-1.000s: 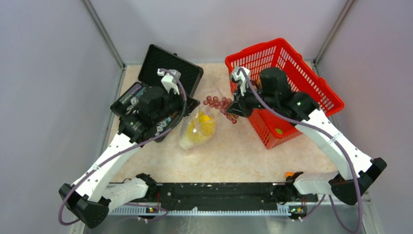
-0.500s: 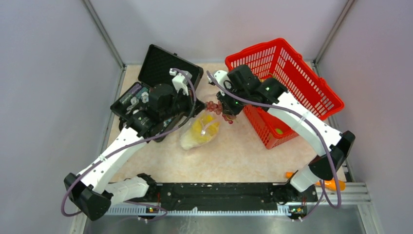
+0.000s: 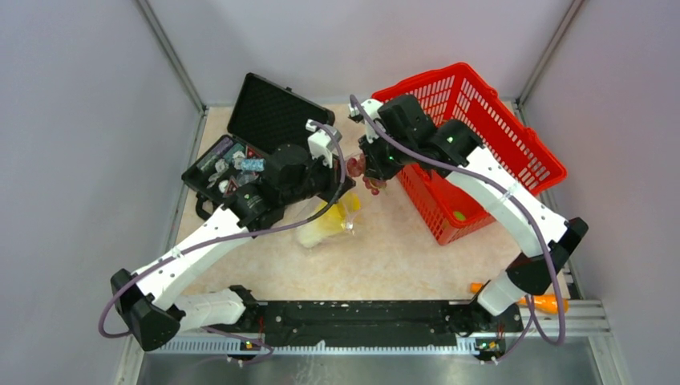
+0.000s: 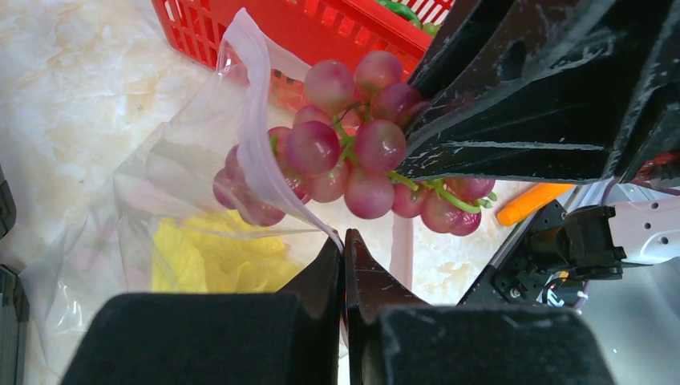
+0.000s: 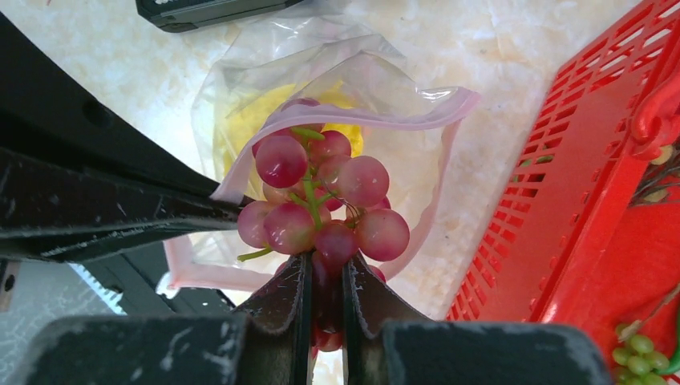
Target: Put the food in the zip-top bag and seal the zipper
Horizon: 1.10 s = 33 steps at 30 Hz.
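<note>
Far left on the worktop (image 3: 393, 257): black case (image 3: 265, 120), lid up, small bits inside. Next, the left tool (image 4: 345, 241), jaws fully closed, pinching the zipper (image 5: 385, 119), i.e. the pale pink strip, and holding that edge of the zip-top bag (image 3: 325, 231) up off the worktop w/ the mouth gaping. The bag sits centre, btwn the two arms, lower end resting on the worktop. The yellow leafy bunch (image 4: 200, 257) is inside it, down at the bottom. Right at the mouth are the red-purple grapes (image 5: 321, 200), hanging in the air. A few berries overlap the pink rim; can't tell how far in they are. The right tool (image 5: 325, 277) has them, jaws nearly closed, clamped on the cluster's end, berries bulging out past the fingertips. Further right is the red basket (image 3: 489, 120), tilted, just beside the bag. Green grapes (image 5: 637, 349) and a small green fruit (image 3: 459, 215) are in it. Far right, near the arm base, an orange item (image 3: 549, 304), too hidden to identify.
</note>
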Available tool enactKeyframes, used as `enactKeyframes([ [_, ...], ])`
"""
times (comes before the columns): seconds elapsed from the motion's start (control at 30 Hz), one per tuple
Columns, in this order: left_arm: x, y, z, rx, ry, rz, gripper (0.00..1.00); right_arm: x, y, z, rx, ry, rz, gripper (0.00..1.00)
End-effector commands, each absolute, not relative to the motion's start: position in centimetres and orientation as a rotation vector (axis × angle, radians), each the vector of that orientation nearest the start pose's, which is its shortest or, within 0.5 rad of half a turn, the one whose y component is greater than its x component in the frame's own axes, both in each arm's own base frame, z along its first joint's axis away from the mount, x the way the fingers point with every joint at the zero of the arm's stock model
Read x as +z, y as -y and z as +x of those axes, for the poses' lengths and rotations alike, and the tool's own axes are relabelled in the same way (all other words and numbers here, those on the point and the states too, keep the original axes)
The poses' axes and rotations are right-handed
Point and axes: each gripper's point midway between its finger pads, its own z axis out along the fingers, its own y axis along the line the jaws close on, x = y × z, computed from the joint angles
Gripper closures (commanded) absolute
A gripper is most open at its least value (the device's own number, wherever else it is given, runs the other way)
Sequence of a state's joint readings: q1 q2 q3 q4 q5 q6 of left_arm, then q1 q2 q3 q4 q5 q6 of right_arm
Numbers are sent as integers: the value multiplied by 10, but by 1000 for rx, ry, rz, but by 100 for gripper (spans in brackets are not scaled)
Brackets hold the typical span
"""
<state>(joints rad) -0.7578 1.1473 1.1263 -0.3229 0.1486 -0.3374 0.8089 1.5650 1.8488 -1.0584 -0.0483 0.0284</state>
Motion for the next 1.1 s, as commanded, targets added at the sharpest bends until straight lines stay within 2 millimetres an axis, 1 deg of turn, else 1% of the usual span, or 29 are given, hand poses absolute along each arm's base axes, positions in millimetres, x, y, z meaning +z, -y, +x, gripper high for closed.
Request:
enactKeyframes([
  [0.0, 312, 293, 245, -869, -1867, 544, 100, 318, -312, 264, 581, -2151, -872, 98],
  [0.1, 319, 287, 246, -855, -1842, 509, 100, 300, -309, 271, 517, -2209, -873, 99],
  [0.17, 323, 284, 246, -855, -1828, 498, 100, 295, -308, 276, 480, -2224, -861, 98],
  [0.23, 325, 284, 245, -864, -1825, 491, 100, 296, -313, 278, 499, -2216, -860, 98],
  [0.3, 325, 285, 244, -876, -1826, 485, 100, 302, -320, 278, 543, -2194, -854, 96],
  [0.37, 326, 281, 247, -862, -1826, 443, 100, 304, -327, 272, 603, -2179, -888, 96],
  [0.4, 327, 278, 250, -846, -1824, 415, 100, 303, -328, 271, 606, -2181, -894, 93],
  [0.5, 334, 272, 252, -828, -1796, 387, 100, 301, -316, 287, 490, -2195, -812, 89],
  [0.53, 337, 271, 251, -828, -1787, 389, 100, 302, -312, 293, 454, -2189, -780, 79],
  [0.57, 339, 270, 250, -830, -1779, 390, 100, 304, -313, 294, 458, -2175, -770, 68],
  [0.6, 341, 268, 252, -816, -1774, 377, 100, 309, -316, 294, 485, -2152, -769, 64],
  [0.67, 344, 262, 254, -790, -1765, 351, 100, 318, -326, 291, 559, -2099, -791, 62],
  [0.7, 344, 258, 255, -780, -1761, 335, 100, 325, -330, 291, 588, -2060, -791, 59],
  [0.77, 346, 250, 257, -753, -1752, 297, 100, 332, -328, 292, 598, -2014, -773, 47],
  [0.83, 348, 242, 260, -724, -1743, 257, 100, 338, -321, 293, 582, -1971, -743, 39],
  [0.9, 351, 235, 263, -694, -1736, 218, 100, 348, -315, 289, 582, -1909, -736, 36],
  [1.03, 357, 226, 267, -674, -1707, 157, 100, 389, -295, 274, 619, -1708, -688, 34],
  [1.07, 359, 224, 268, -671, -1697, 145, 100, 395, -286, 274, 602, -1665, -652, 34],
])
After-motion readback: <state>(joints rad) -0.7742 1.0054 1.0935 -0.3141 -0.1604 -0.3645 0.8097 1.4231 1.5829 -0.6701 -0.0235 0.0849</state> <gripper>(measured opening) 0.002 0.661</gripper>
